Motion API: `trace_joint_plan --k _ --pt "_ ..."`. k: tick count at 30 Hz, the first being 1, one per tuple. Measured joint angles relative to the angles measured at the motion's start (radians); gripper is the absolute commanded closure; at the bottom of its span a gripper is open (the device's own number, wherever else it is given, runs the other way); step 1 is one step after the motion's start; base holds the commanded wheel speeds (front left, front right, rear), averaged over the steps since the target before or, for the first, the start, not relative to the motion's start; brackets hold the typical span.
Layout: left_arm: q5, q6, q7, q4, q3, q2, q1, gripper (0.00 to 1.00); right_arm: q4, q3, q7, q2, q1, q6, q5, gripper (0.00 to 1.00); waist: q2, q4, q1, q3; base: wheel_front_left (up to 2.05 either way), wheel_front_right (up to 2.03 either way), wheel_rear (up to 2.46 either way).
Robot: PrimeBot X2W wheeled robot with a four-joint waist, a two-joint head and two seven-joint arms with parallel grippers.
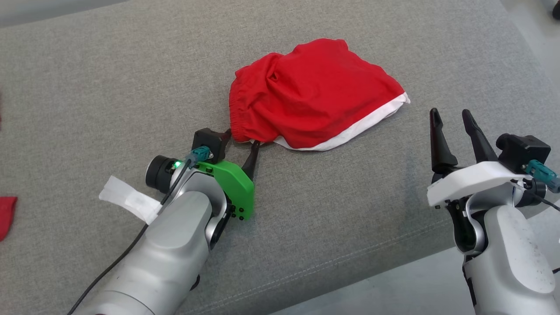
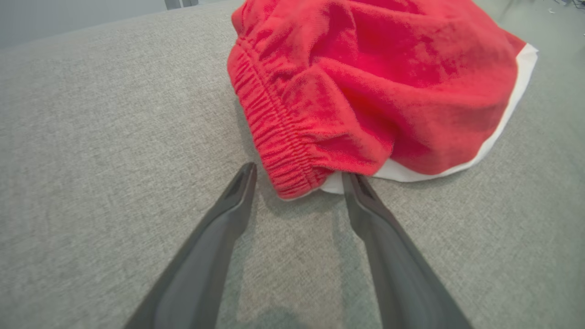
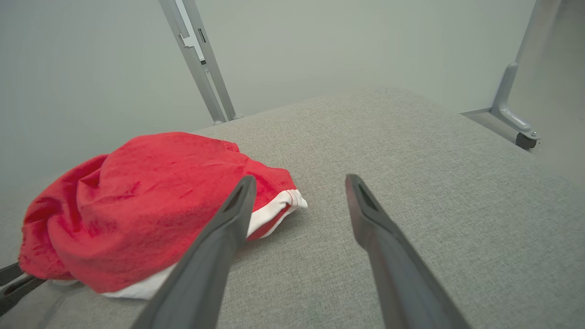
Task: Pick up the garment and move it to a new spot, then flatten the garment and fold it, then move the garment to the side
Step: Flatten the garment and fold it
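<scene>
My left jaws apart, straddling garment (image 1: 315,92) waistband corner (image 2: 283,155); right jaws apart too (idle, nearby). Risk: I close shallow, pinch one layer, it slips on lift.

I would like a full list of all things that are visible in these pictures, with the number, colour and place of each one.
shorts: one, red with a white hem, crumpled in the middle of the cushion
cushion: one, grey fabric, under the shorts
piece of cloth: one, red, at the left edge of the head view, cut off
frame posts: two, grey metal, beyond the cushion's far end in the right wrist view
floor: pale, lower right of the head view
tape: one strip, white, on the left forearm
left fingers: two, dark, open, tips at the shorts' elastic waistband corner
right fingers: two, dark, open, right of the shorts, apart from them
</scene>
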State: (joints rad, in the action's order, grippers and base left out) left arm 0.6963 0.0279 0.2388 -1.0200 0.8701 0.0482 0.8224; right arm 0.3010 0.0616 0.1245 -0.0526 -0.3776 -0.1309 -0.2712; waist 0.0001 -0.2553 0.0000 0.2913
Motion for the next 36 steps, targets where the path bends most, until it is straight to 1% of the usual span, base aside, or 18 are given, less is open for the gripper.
trace_joint_plan --k 1,2,3,5,7,12,16,20,23,27,30,34,36 --pt "0.003 0.008 0.0 0.005 0.011 0.0 0.001 0.56 -0.002 0.001 0.0 0.0 0.0 0.0 0.0 0.0 0.0 0.001 0.0 0.001 0.0 0.0 0.0" --pt "0.008 0.01 0.0 0.011 0.022 -0.001 0.002 0.64 -0.003 0.004 0.0 0.0 0.001 0.0 -0.001 0.0 0.0 0.003 0.0 0.001 0.0 0.0 0.0" --pt "0.011 0.015 0.0 0.015 0.033 -0.001 0.003 0.74 -0.004 0.009 0.0 0.001 0.002 0.0 -0.001 0.0 0.0 0.006 0.0 0.002 0.0 0.0 0.0" --pt "0.02 0.018 0.0 0.025 0.049 0.0 0.006 1.0 -0.005 0.021 0.002 0.001 0.005 0.0 -0.001 0.0 0.0 0.014 0.0 0.002 0.0 0.0 0.0" --pt "0.034 0.026 0.002 0.039 0.066 0.0 0.009 1.0 -0.004 0.036 0.006 0.002 0.011 0.0 0.0 0.0 0.0 0.025 0.0 0.0 0.0 0.0 0.0" --pt "0.052 0.029 0.009 0.067 0.083 0.0 0.012 1.0 0.0 0.06 0.009 0.002 0.03 0.0 0.001 0.0 0.0 0.063 0.0 -0.01 0.0 0.0 0.0" --pt "0.066 0.013 0.007 0.07 0.084 0.0 0.013 1.0 0.007 0.062 0.009 0.003 0.045 0.0 0.001 0.0 0.0 0.102 0.0 -0.024 0.0 0.0 0.0" --pt "0.078 -0.021 -0.026 0.072 0.078 0.005 0.012 1.0 0.013 0.063 0.011 0.003 0.049 0.0 0.001 0.0 0.0 0.143 0.0 -0.041 0.0 0.0 0.0" --pt "0.085 -0.046 -0.067 0.092 0.077 0.022 0.007 1.0 0.017 0.065 0.014 0.003 0.058 0.0 0.0 0.0 0.0 0.174 0.0 -0.055 0.0 0.0 0.0" --pt "0.096 -0.094 -0.139 0.142 0.074 0.07 -0.008 1.0 0.022 0.065 0.015 0.003 0.061 0.0 -0.001 0.0 -0.0001 0.211 0.0 -0.073 0.0 0.0 0.0" --pt "0.104 -0.139 -0.2 0.2 0.072 0.109 -0.025 1.0 0.028 0.06 0.018 0.003 0.062 0.0 -0.007 0.0 0.0 0.233 0.0 -0.087 0.0 0.0 0.0" --pt "0.113 -0.193 -0.277 0.283 0.072 0.171 -0.064 1.0 0.036 0.047 0.021 0.003 0.062 0.0 -0.016 0.0 -0.0001 0.251 0.0 -0.1 0.0 0.0 0.0" --pt "0.122 -0.213 -0.315 0.319 0.07 0.2 -0.085 1.0 0.039 0.04 0.023 0.004 0.061 0.0 -0.018 0.0 0.0 0.253 0.0 -0.101 0.0 0.0 0.0"
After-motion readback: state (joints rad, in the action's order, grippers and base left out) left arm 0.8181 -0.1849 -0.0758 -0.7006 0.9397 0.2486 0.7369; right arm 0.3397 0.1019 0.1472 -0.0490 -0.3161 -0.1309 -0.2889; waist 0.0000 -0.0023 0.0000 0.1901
